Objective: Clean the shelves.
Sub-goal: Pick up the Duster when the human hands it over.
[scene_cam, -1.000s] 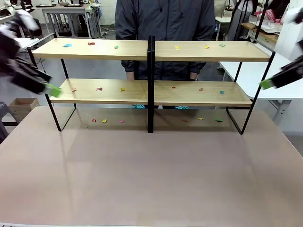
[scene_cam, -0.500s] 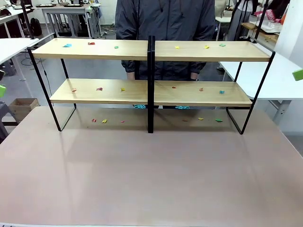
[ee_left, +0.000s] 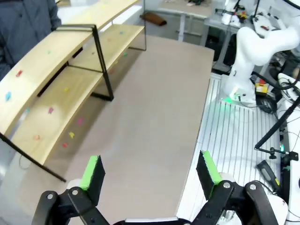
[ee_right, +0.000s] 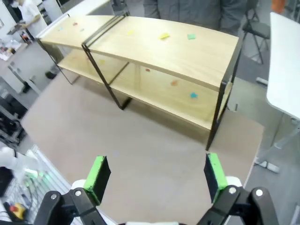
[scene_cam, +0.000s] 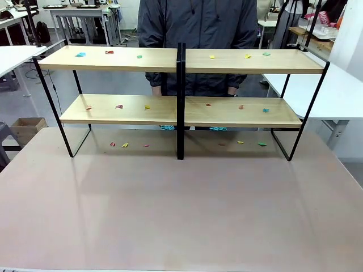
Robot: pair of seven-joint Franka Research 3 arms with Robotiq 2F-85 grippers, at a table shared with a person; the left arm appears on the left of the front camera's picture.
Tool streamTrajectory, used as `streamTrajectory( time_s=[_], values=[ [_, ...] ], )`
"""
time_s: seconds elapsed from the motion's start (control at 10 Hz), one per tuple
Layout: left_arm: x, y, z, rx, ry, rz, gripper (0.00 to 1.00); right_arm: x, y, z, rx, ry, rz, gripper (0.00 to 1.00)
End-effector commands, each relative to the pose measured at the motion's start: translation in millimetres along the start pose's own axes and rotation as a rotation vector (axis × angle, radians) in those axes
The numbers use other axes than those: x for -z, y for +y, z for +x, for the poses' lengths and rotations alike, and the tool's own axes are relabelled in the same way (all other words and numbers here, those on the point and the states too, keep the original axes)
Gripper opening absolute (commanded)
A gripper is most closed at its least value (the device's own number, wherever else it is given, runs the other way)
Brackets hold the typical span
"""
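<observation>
The shelves (scene_cam: 238, 62) are pale wood in a black frame, dotted with red, yellow, green and blue scraps (scene_cam: 139, 56); the surface (scene_cam: 181, 209) is dull pinkish beige.

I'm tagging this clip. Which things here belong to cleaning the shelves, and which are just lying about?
Job: shelves; coloured scraps on their boards; loose scraps on the table beneath.
Lying about: cardboard box on the floor; white side table.
</observation>
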State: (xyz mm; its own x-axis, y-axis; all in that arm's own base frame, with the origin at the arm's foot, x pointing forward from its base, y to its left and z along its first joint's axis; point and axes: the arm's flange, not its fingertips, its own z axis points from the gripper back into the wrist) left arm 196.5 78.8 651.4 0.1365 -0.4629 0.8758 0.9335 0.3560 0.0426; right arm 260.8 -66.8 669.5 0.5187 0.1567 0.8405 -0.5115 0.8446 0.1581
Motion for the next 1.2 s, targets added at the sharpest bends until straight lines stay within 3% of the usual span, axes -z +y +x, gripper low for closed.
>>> streamTrajectory(
  time_s=[0.0,0.2,0.5,0.7,1.1],
  values=[
    [2,-5,-10,0.029,-0.07,0.029,1.0,7,5,1,0.039,0.009,0.04,1.0],
    [-10,-16,-16,-0.078,-0.187,0.222,1.0,6,11,2,0.016,-0.005,0.051,1.0],
    [-40,-15,-44,-0.295,-0.165,0.426,1.0,12,13,4,-0.002,0.005,0.072,1.0],
    [-51,-10,-56,-0.266,-0.228,0.362,1.0,16,14,4,-0.01,0.011,0.101,1.0],
    [-38,2,-56,-0.253,-0.224,0.322,1.0,23,22,12,0.075,-0.016,0.135,1.0]
  ],
)
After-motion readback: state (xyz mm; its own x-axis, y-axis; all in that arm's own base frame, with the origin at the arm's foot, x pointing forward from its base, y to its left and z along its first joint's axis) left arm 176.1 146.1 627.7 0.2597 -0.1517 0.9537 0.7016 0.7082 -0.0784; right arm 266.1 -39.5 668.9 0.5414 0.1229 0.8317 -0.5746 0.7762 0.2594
